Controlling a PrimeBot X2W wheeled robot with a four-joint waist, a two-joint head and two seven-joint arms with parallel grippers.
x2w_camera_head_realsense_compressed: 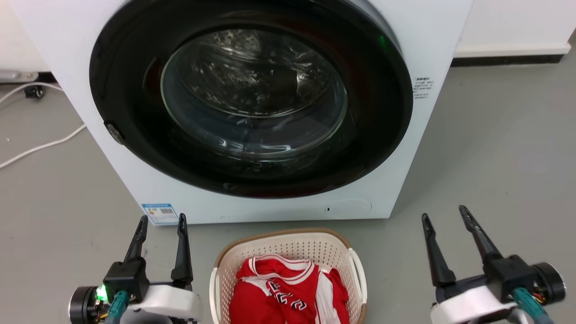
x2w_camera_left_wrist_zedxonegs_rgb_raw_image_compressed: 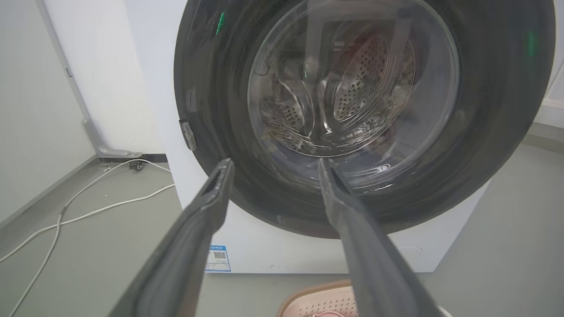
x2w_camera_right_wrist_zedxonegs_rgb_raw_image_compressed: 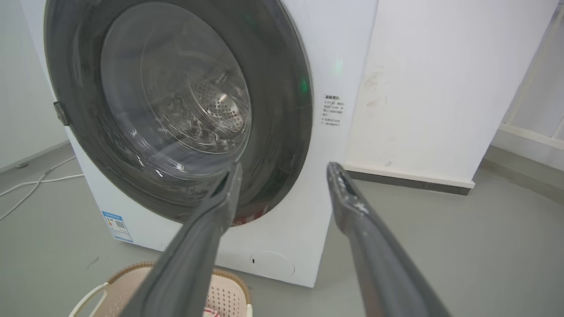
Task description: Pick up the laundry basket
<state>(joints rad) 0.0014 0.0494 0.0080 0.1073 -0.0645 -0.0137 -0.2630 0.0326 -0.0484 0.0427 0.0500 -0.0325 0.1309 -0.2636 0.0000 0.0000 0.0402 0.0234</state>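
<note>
The left claw (x2w_camera_head_realsense_compressed: 162, 217) stands fully open, its two long dark fingers spread with nothing between them. The right claw (x2w_camera_head_realsense_compressed: 444, 212) is spread just as wide and is likewise empty.

Between the two claws, level with their wrists and touching neither, the cream-white perforated plastic laundry basket (x2w_camera_head_realsense_compressed: 292, 246) with a brown woven-look rim and white side handles sits on the grey floor (x2w_camera_head_realsense_compressed: 495, 180). In it lies a crumpled red garment with white stripes (x2w_camera_head_realsense_compressed: 279, 294). The dark letters on the cloth are too folded to read for certain.

Just beyond the left claw's fingertips, a small blue-and-white sticker (x2w_camera_head_realsense_compressed: 159, 213) sits at the lower corner of the large white front-loading washing machine (x2w_camera_head_realsense_compressed: 432, 40). It carries a printed code, but its writing is too small to read. Past the basket, low on the machine's front, is a round white cover flap (x2w_camera_head_realsense_compressed: 348, 207).

Farther ahead of both claws is the round black door (x2w_camera_head_realsense_compressed: 135, 90); a perforated steel drum (x2w_camera_head_realsense_compressed: 252, 67) shows through its glass. Beyond the right claw, beside the door, a small white label (x2w_camera_head_realsense_compressed: 423, 87) bears several lines of dark print, unreadable. Far past the left claw, a white cable (x2w_camera_head_realsense_compressed: 40, 146) trails over the floor.
</note>
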